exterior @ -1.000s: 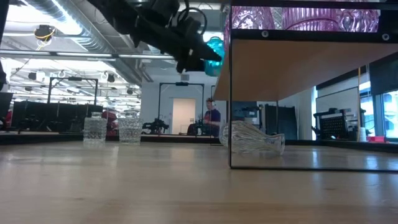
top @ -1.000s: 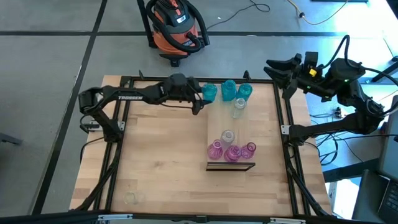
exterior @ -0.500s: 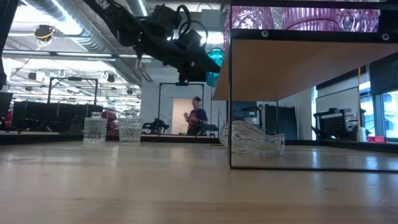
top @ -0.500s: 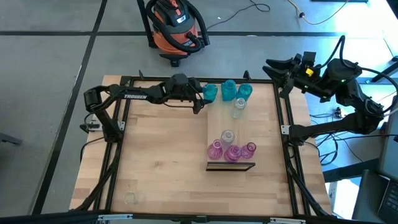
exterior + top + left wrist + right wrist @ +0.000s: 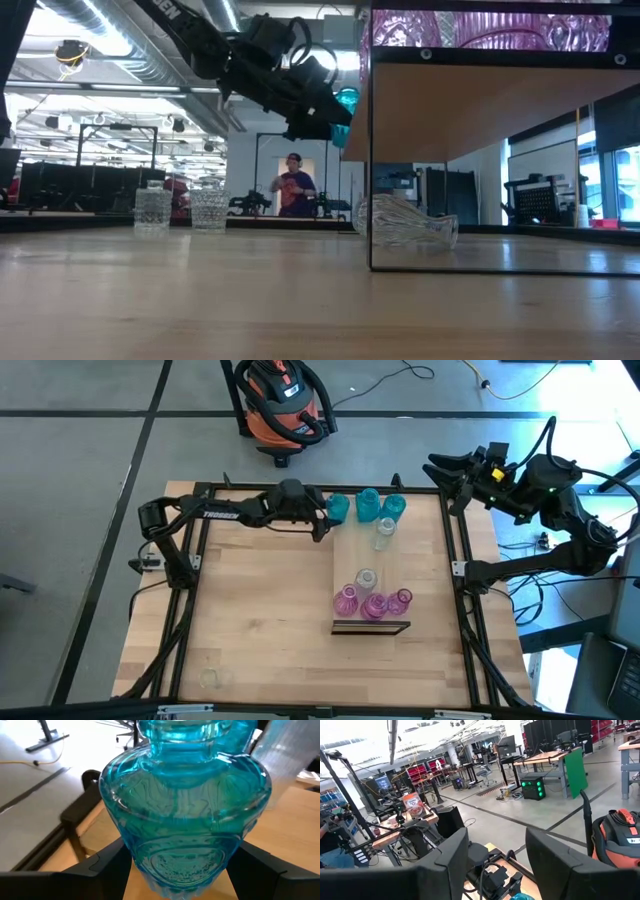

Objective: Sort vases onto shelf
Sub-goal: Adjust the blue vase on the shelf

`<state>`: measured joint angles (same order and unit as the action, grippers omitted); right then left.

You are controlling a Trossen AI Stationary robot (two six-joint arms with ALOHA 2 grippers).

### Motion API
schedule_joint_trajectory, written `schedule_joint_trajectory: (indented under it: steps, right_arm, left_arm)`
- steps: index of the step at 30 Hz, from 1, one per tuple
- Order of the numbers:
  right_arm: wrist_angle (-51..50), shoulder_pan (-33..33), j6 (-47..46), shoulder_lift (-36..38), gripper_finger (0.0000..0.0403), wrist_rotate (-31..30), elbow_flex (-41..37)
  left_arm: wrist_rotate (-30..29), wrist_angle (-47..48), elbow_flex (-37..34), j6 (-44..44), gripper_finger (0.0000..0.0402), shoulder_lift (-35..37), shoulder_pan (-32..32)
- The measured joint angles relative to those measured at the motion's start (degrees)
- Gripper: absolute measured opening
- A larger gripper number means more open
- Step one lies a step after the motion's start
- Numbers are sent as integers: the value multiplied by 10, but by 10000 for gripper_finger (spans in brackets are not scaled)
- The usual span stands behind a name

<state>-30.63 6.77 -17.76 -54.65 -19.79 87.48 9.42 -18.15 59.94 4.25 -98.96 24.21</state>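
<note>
The shelf (image 5: 352,555) is a raised light-wood board right of the table's middle. Pink vases (image 5: 373,603) stand at its near end, clear vases (image 5: 384,532) in the middle, and teal vases (image 5: 368,503) at the far end. My left gripper (image 5: 322,518) reaches in from the left, shut on one more teal vase (image 5: 185,805) at the shelf's far left corner. I cannot tell whether its base rests on the board. My right gripper (image 5: 437,466) hangs open and high beyond the table's far right corner, nothing between its fingers (image 5: 445,865). My left gripper pinches the teal vase's round belly, low down (image 5: 125,855), between its two fingers (image 5: 97,867), one on each side. The fingers come nearly level from the table's left, slanting a little down. The vase stands upright, neck up, at shelf height (image 5: 345,100).
A clear vase (image 5: 405,222) lies on its side on the tabletop under the shelf. Two clear vases (image 5: 180,209) stand near the table's far edge, left of the shelf. An orange vacuum (image 5: 285,400) sits on the floor beyond the far edge. A person (image 5: 293,192) walks in the room behind.
My left gripper has sunk with the teal vase, still shut on it, bringing the upright vase down to the far left corner of the shelf. The person in the background has walked toward the left.
</note>
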Motion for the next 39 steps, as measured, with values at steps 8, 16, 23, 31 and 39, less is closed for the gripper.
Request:
schedule_joint_trajectory:
  steps: [8, 16, 23, 31, 39]
  right_arm:
    - [-2, 0, -13, -1, 179, -2, 0]
    - [-5, 0, -17, -9, 179, -2, 0]
    - [-9, 0, -31, -14, 179, 3, 0]
    - [-14, 0, -32, -15, 179, 9, 0]
    - [-23, 0, -32, -15, 179, 9, 0]
  left_arm:
    - [15, -13, 0, -22, 268, -7, -2]
    - [18, -35, 0, -108, 268, -22, -10]
    - [3, -61, 0, -111, 268, -39, -10]
    - [-25, -73, 0, -119, 269, -39, 6]
    - [11, -77, -1, -96, 293, -40, 0]
